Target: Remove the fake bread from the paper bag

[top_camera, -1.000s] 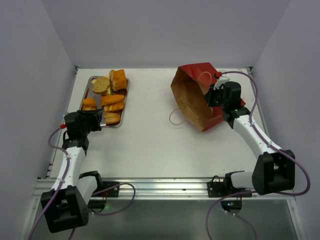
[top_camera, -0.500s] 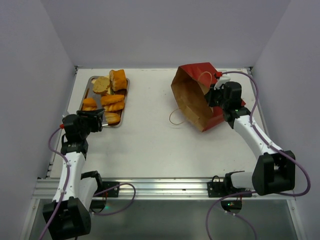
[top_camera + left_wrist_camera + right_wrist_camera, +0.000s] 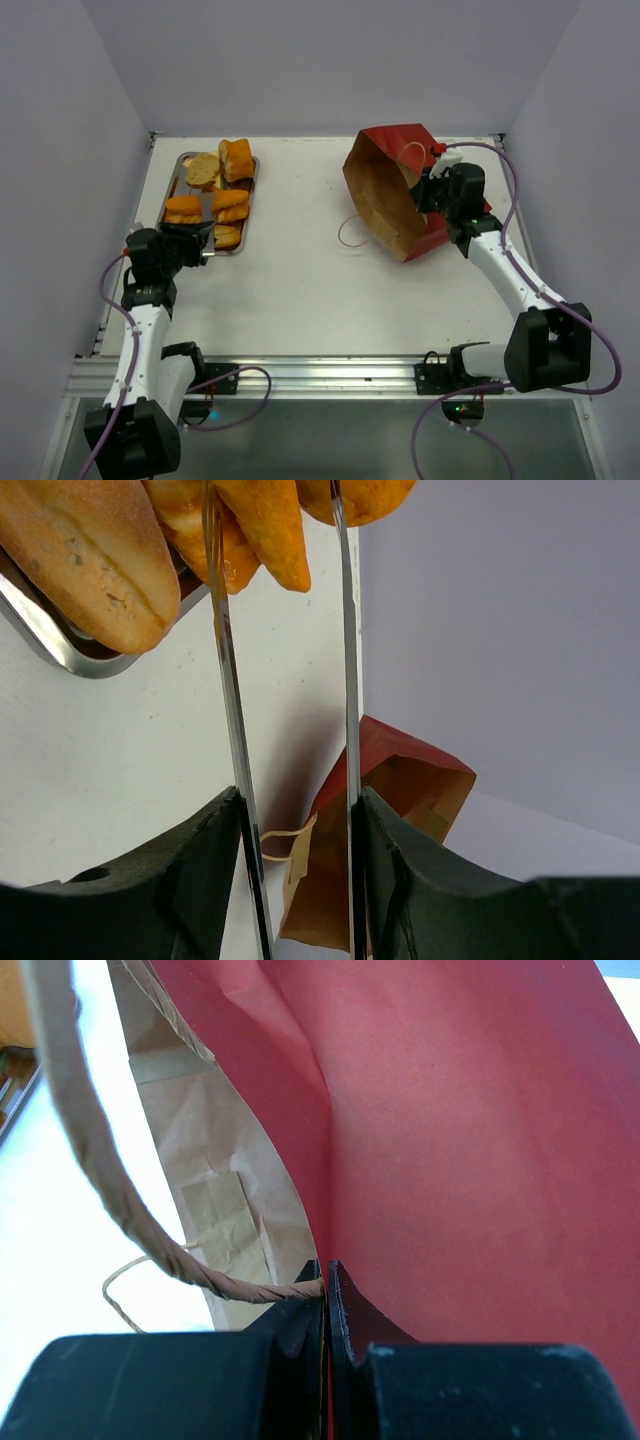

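Right hand (image 3: 325,1282) pinches the paper bag (image 3: 385,200) rim; its mouth faces the left hand (image 3: 200,243) holding metal tongs, well apart.

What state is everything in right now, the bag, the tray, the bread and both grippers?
paper bag, tipped on its side, mouth open, no bread visible inside.
steel tray, lying flat, loaded with bread.
fake bread, out of the bag, piled in the tray.
left gripper, holding metal tongs, at the tray's near end.
right gripper, shut on the bag's rim.
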Motion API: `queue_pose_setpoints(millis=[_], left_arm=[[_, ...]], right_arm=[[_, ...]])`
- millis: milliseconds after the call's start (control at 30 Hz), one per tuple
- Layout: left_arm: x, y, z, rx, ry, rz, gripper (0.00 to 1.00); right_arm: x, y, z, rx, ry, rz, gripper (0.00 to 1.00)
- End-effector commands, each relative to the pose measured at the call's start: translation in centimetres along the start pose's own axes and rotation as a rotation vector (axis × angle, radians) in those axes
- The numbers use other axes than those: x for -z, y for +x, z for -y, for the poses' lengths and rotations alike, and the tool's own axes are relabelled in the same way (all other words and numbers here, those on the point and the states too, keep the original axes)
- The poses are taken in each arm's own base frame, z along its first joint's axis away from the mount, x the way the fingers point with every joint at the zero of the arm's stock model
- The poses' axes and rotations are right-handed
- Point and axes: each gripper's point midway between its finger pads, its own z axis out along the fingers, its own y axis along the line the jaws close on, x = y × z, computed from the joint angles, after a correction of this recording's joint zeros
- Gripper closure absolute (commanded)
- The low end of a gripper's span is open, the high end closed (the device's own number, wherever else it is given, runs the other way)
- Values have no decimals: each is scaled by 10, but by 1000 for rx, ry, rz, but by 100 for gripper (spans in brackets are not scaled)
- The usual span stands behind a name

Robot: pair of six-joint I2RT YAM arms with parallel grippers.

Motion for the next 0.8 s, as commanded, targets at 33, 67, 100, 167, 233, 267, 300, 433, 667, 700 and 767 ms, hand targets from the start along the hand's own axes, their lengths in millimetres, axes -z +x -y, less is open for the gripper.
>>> queue_pose_setpoints(millis=[33, 67, 100, 167, 233, 267, 300, 433, 667, 700, 767], left_arm=[[11, 10, 29, -54, 70, -47, 49], [11, 12, 30, -55, 72, -52, 49], [11, 13, 31, -55, 74, -56, 50], [11, 15, 32, -58, 76, -65, 51], [12, 17, 34, -60, 80, -74, 53], [12, 20, 35, -61, 86, -85, 53], [12, 21, 36, -63, 88, -91, 54], [13, 38, 44, -83, 124, -165, 60], [22, 77, 60, -180, 199, -301, 81], [22, 81, 64, -203, 219, -314, 86], [19, 96, 63, -260, 245, -376, 88]], right_arm=[[7, -23, -3, -9, -14, 83, 100], [7, -23, -3, -9, -14, 83, 100], [7, -23, -3, -9, -14, 83, 100], [6, -23, -2, -9, -11, 82, 100], [7, -23, -3, -10, -12, 83, 100], [7, -24, -2, -10, -11, 85, 100], [7, -24, -3, -9, -13, 85, 100], [7, -24, -2, -9, -8, 85, 100], [7, -24, -1, -1, -11, 85, 100], [7, -24, -2, 6, -16, 83, 100], [8, -24, -4, 29, -35, 80, 100]])
